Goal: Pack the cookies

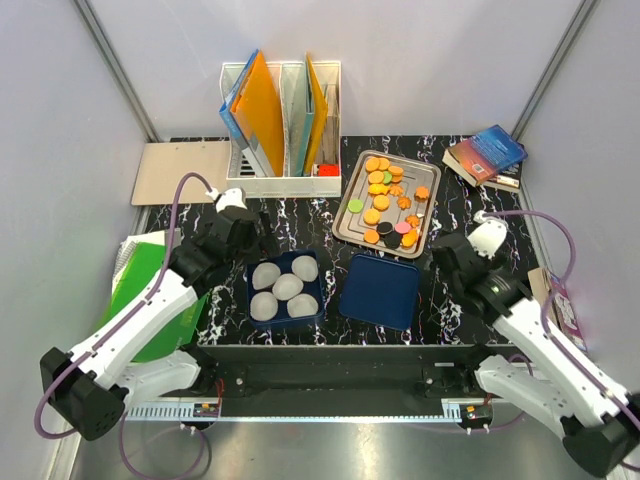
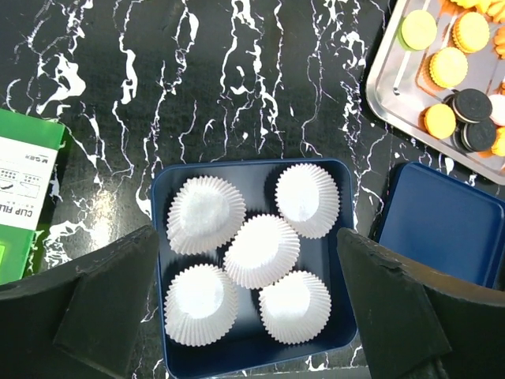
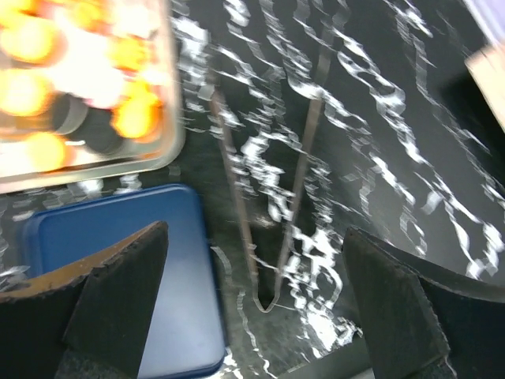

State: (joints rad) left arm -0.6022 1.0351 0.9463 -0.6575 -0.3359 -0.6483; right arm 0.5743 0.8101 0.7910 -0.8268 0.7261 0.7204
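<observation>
Jaws of my left gripper [image 2: 246,237] stood fully spread and held nothing. They hung directly above the blue box [image 2: 254,185], with one finger to each side of it. Five white paper cups [image 2: 261,250] sat in that box, and every cup was empty.

Jaws of my right gripper [image 3: 256,233] were likewise spread wide and empty. Between the fingers, flat on the black marbled table [image 2: 237,87], lay what appeared to be thin metal tongs [image 3: 237,201]; that wrist view was blurred, so I give the identification with reserve. The blue lid [image 2: 442,229] lay just beside the tongs, between them and the box.

The cookies [image 1: 385,200] all rested on the metal tray [image 2: 387,83], beyond the lid and near the box. None was in a cup.

Step in hand, as I judged it: the opening one, with no cookie packed yet and the tool not picked up. The next move called for lowering my right gripper onto the tongs, closing squarely across both arms, and lifting them level. My left gripper needed only to stay clear of the cups, which looked light and easy to disturb.
</observation>
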